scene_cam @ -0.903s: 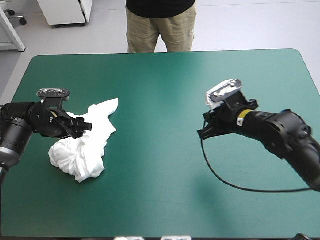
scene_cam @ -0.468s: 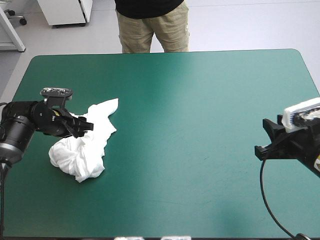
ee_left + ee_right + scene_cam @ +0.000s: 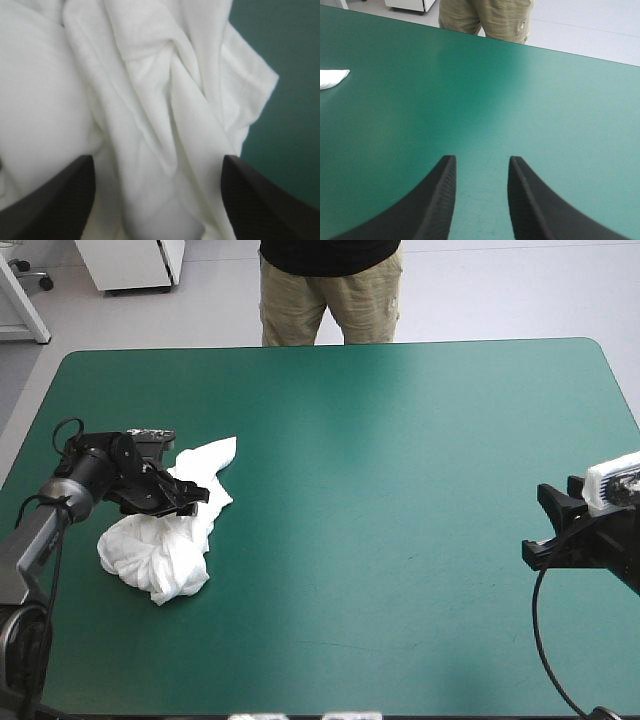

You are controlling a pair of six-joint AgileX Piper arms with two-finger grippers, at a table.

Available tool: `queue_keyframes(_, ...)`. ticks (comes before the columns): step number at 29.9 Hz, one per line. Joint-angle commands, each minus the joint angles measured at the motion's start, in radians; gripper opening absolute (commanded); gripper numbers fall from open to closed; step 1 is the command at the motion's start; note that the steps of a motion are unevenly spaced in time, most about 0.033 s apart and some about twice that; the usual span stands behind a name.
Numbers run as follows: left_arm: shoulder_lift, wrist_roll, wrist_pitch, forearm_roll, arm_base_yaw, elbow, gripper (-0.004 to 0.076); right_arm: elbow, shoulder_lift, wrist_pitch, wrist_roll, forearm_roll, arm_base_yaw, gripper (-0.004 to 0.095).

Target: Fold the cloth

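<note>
The white T-shirt (image 3: 165, 545) lies as a crumpled heap on the left part of the teal-green table (image 3: 400, 440). My left gripper (image 3: 197, 497) is low over the heap's upper part, its fingers open. In the left wrist view the T-shirt (image 3: 150, 100) fills the space between and ahead of the left gripper (image 3: 157, 160), in twisted folds with one free edge over the cover. My right gripper (image 3: 540, 530) hovers open near the table's right edge, far from the shirt. The right wrist view shows the right gripper (image 3: 481, 159) over bare cover and a tip of the T-shirt (image 3: 332, 77) far off.
Bare teal-green cover (image 3: 520, 100) stretches between the T-shirt and the right gripper. The table's far edge (image 3: 330, 343) runs along the back.
The right arm has pulled back from mid-table to the right edge. The left gripper has slid a little to the right, further over the heap. The T-shirt has kept its shape.
</note>
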Motion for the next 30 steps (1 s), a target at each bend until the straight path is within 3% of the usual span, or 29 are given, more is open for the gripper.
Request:
queue_keyframes(1, 0.041, 0.002, -0.024, -0.049, 0.0, -0.033, 0.0511, -0.03, 0.002, -0.071, 0.0, -0.024, 0.0, 0.0334)
queue_keyframes(3, 0.08, 0.017, -0.022, -0.071, 0.0, -0.033, 0.0507, -0.03, 0.002, -0.071, 0.0, -0.024, 0.0, 0.0334)
queue_keyframes(6, 0.11, 0.069, -0.014, -0.118, 0.0, -0.033, 0.0418, -0.03, 0.002, -0.071, 0.0, -0.024, 0.0, 0.0334)
queue_keyframes(10, 0.11, 0.155, -0.021, -0.204, 0.0, -0.033, 0.0002, -0.03, 0.002, -0.073, 0.0, -0.027, 0.0, 0.0334)
queue_keyframes(17, 0.108, 0.27, -0.009, -0.33, -0.056, -0.047, -0.0009, -0.038, 0.0, -0.073, 0.007, -0.06, 0.0, 0.0334)
queue_keyframes(30, 0.212, 0.266, -0.047, -0.333, -0.566, -0.331, -0.0009, -0.062, 0.0, -0.071, 0.011, -0.06, 0.0, 0.0334)
